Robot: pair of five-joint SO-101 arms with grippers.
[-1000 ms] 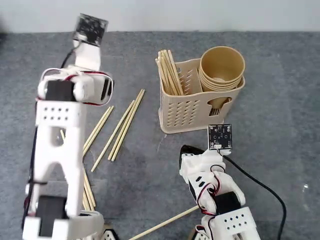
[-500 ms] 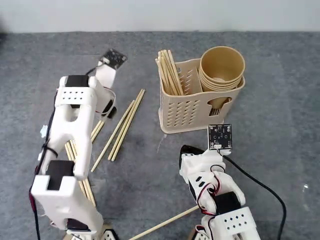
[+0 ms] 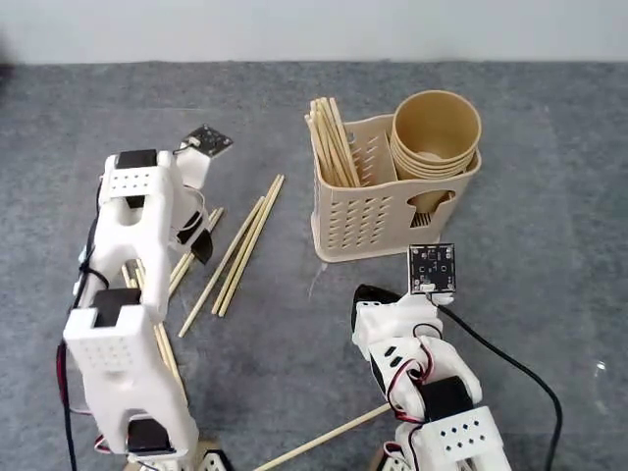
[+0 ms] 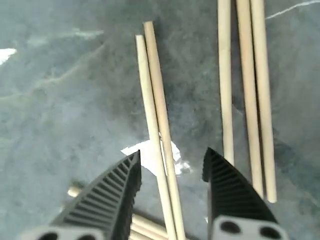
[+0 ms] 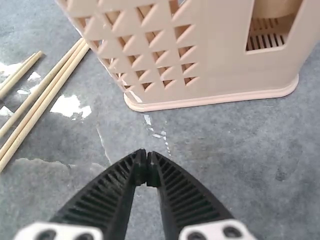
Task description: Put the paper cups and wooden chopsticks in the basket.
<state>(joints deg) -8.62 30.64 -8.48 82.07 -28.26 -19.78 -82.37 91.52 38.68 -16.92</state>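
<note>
While the left gripper (image 4: 172, 156) hung with jaws apart over a pair of wooden chopsticks (image 4: 154, 95) on the table (image 4: 60, 100), the right gripper (image 5: 146, 162) sat closed and empty near the basket (image 5: 200, 55). Stacked paper cups (image 3: 436, 126) and more chopsticks (image 3: 329, 137) stood inside it.

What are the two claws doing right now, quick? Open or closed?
Left claw: open, holding nothing, over a pair of chopsticks.
Right claw: closed, empty, in front of the basket.
</note>
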